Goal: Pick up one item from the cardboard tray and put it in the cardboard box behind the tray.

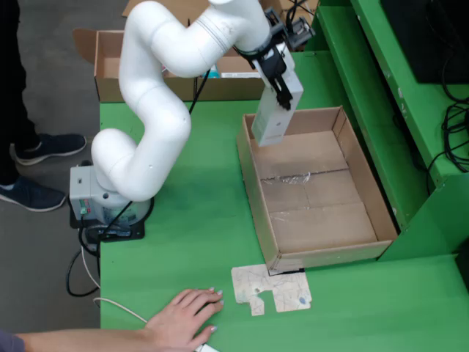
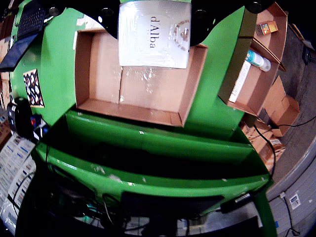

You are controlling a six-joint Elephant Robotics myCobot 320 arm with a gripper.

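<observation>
The tool point(image 1: 283, 94) pinches a white carton point(image 1: 275, 110) by its upper end, hanging over the tray's point(image 1: 256, 183) far-left corner. It looks light and stiff, its film wrap probably slippery. The wrist view alone shows its "d'Alba" lettering; both views show the box point(image 1: 110, 70) at the table's far edge.

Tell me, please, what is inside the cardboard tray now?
The cardboard tray shows only its bare floor with a strip of clear tape. The white box, held by the gripper, hangs over the tray's far corner and hides the floor beneath it.
</observation>
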